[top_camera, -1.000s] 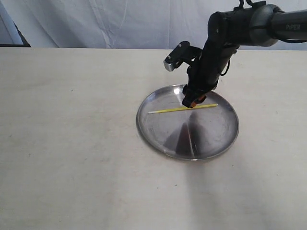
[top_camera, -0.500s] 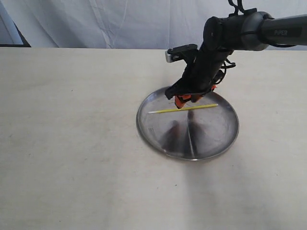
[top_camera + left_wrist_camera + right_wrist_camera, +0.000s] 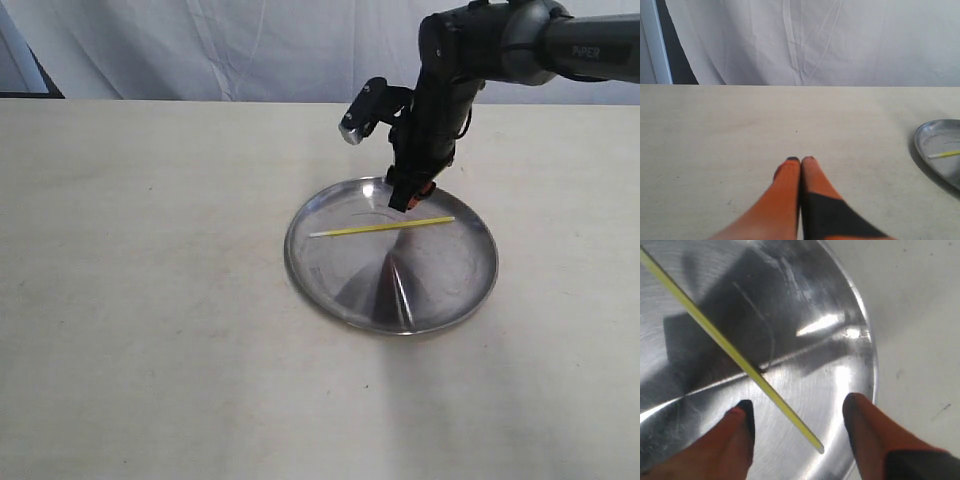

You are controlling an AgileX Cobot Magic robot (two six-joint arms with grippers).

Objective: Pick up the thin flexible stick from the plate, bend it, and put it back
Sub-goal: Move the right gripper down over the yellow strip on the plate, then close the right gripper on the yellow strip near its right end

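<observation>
The thin, straight yellow stick point(image 3: 381, 227) lies on the round shiny silver plate point(image 3: 440, 280). The right tool point(image 3: 799, 406) hangs just above its right part, jaws wide apart and empty. Picking up seems the step in hand; next it must lower astride the stick and close.

The exterior view looks down from high across the worktop point(image 3: 150, 300) toward a white curtain point(image 3: 250, 50). The left wrist view skims low over the worktop, catching an edge of the plate point(image 3: 937, 135). The right wrist view hangs close above that plate.
</observation>
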